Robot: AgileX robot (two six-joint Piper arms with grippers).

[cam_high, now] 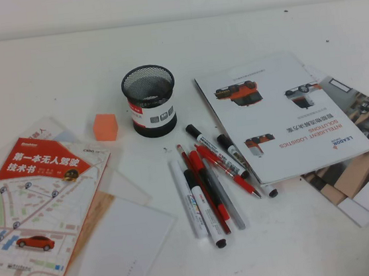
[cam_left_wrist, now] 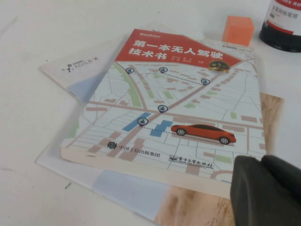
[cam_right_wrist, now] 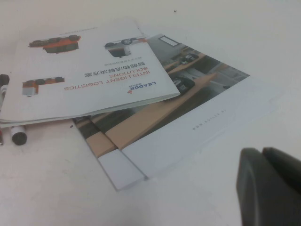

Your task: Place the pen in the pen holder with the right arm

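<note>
From the high view, a plain white table (cam_high: 44, 80) runs back to a pale wall; neither arm shows here. One pen holder (cam_high: 149, 100) stands upright mid-table, with one orange cube (cam_high: 105, 127) beside it. In front of the holder lies a fan of about seven pens and markers; the pen (cam_high: 181, 199), slim and white, is the leftmost, flat on the table, just beside a black-capped white marker (cam_high: 204, 209). One map-covered book (cam_high: 40, 207) rests on loose sheets at the left, one white brochure (cam_high: 282, 113) on more leaflets at the right. In the left wrist view, the left gripper (cam_left_wrist: 266, 192) hangs over the book's near corner, the cube and holder far beyond it. In the right wrist view, the right gripper (cam_right_wrist: 270, 186) sits over bare table just short of the leaflets. Both pairs of jaws are together, with nothing between them.
</note>
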